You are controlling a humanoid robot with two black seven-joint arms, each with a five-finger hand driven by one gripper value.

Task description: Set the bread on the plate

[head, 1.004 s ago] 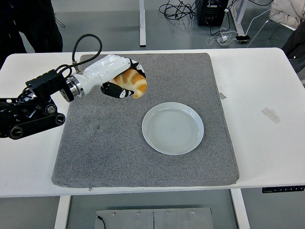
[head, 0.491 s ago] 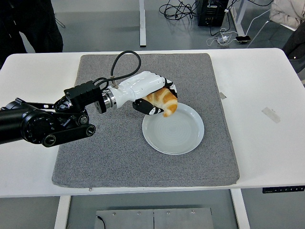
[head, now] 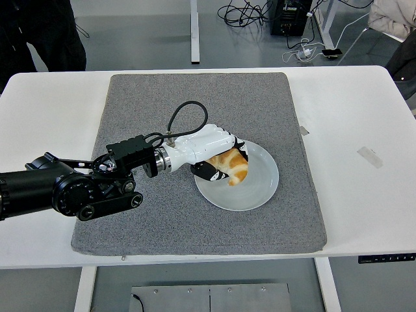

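step: setting the bread (head: pixel 231 167) down on the plate (head: pixel 260 188); it looks to be at or just above the plate's left half
left hand (head: pixel 211 153): fingers wrapped around the bread from above and from the left, wrist cable looping up behind
right hand: not in view
doing it well: i'd judge the bread should rest flat on the plate before the fingers let go, and toward the middle, since it sits near the left rim; open the fingers wide, then lift straight up so they don't drag it off or nudge the plate
risk: the plate is light and may slide on the mat (head: pixel 195 214) if pushed sideways
surface: grey mat on a white table (head: pixel 364 208), plate right of the mat's centre
room: grey floor beyond the table, cables (head: pixel 247 13) and a black box (head: pixel 289 16) at the top, a dark-clad person (head: pixel 39 32) at top left
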